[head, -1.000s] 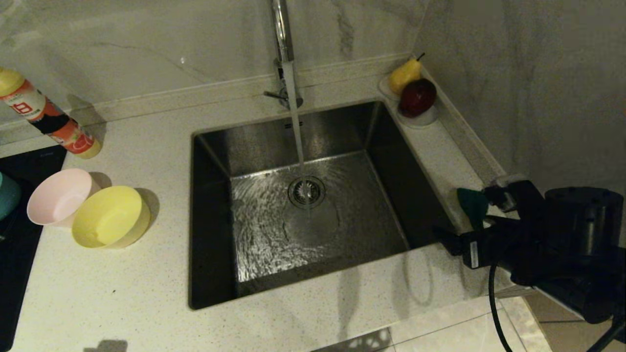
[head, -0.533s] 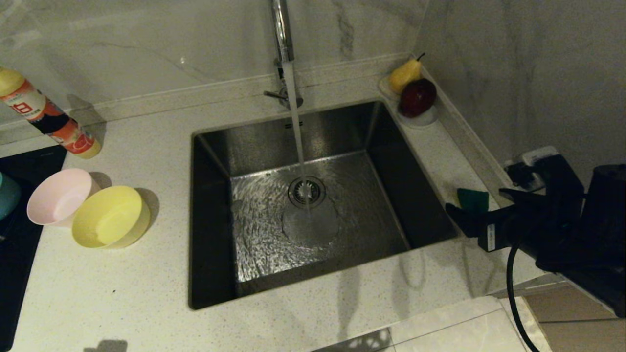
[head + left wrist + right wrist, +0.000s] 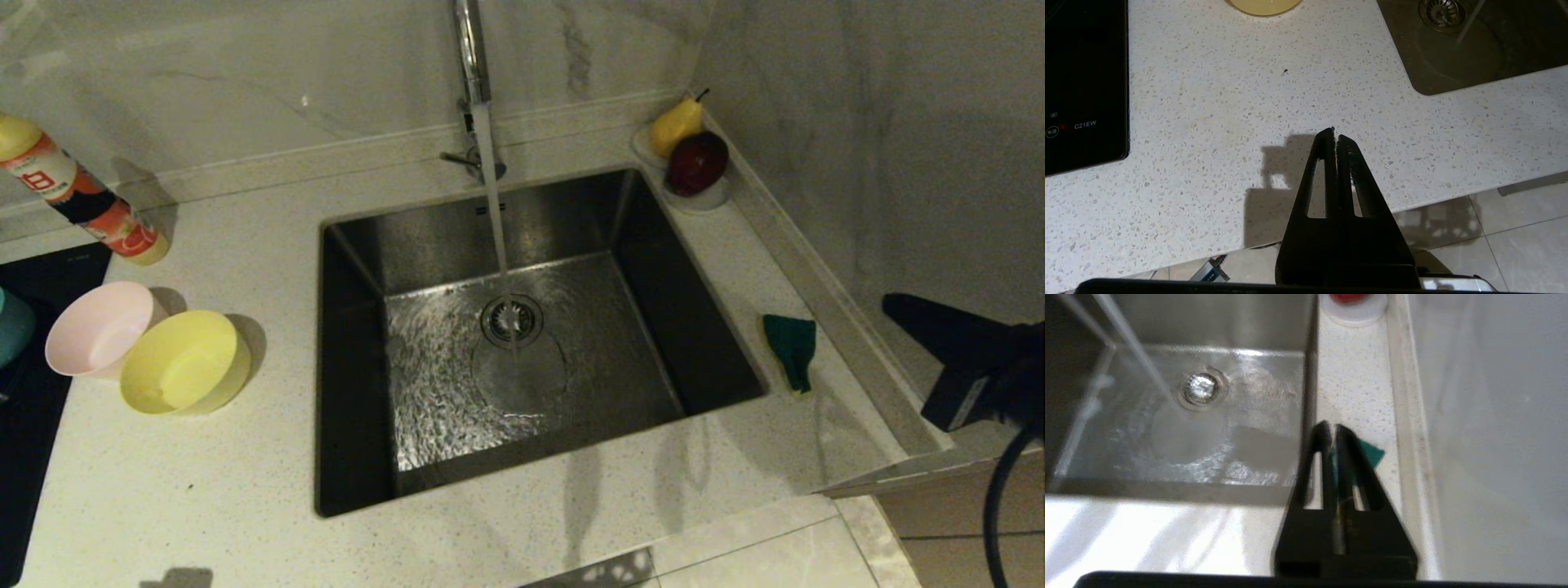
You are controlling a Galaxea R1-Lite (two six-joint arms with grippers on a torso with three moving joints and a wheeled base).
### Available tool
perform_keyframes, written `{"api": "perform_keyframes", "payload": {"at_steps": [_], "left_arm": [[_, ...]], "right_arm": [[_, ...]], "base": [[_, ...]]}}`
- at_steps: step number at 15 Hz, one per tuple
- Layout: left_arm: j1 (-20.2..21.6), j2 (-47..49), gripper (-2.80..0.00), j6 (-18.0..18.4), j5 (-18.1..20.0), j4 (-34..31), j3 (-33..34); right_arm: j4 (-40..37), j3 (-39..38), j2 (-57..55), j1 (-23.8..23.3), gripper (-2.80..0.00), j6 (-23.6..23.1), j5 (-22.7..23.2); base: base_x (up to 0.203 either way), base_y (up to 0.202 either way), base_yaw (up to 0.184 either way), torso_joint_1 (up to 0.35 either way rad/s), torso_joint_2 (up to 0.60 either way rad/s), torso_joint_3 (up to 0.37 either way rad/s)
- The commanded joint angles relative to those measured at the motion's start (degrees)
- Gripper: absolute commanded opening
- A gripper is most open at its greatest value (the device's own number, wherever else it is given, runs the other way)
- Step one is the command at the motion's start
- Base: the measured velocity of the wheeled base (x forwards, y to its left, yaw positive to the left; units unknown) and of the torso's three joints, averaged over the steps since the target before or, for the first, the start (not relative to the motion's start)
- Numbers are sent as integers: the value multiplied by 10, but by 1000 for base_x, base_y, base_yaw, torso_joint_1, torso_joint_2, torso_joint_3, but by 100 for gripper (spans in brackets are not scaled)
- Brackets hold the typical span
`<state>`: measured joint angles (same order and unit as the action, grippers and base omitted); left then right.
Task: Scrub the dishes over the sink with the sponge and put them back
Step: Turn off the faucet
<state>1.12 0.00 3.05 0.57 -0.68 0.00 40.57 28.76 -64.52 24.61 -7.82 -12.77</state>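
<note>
The small green-faced sponge (image 3: 790, 349) lies on the speckled white table (image 3: 204, 490), on the narrow strip between the square steel sink (image 3: 359, 269) and the raised wall ledge. Farther along sits a white dish of fruit (image 3: 694, 167). The right hand (image 3: 1332, 430), pressed together and empty, hangs above and apart from the sponge. 2 round plastic bowls, pink (image 3: 98, 327) and yellow (image 3: 184, 361), touch left of the sink. The left hand (image 3: 1334, 134), shut, hovers over the table's front edge.

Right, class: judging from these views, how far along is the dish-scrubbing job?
Done: unclear whether any bowl is scrubbed; the pink bowl and yellow bowl sit on the counter left of the sink. In hand: nothing. The sponge lies right of the sink, the right gripper shut, clear of it; left gripper parked, shut. Left: the tap runs.
</note>
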Motion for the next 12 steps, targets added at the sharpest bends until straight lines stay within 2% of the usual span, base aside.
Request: {"api": "perform_keyframes", "payload": {"at_steps": [1, 4, 6, 10, 12], "left_arm": [[0, 1, -280, 0, 0, 1, 1], [0, 1, -280, 0, 0, 0, 1], [0, 1, -280, 0, 0, 0, 1], [0, 1, -280, 0, 0, 0, 1], [0, 1, -280, 0, 0, 0, 1]], "right_arm": [[-3, -47, 113, -11, -280, 0, 44], [-15, -119, 207, -24, -280, 4, 137], [-16, -171, 252, -71, -280, 11, 195], [-34, -250, 377, -178, -280, 36, 269], [-79, -275, 446, -201, -280, 42, 281]], "base": [[0, 0, 0, 0, 0, 0], [0, 0, 0, 0, 0, 0], [0, 0, 0, 0, 0, 0], [0, 0, 0, 0, 0, 0], [0, 0, 0, 0, 0, 0]]}}
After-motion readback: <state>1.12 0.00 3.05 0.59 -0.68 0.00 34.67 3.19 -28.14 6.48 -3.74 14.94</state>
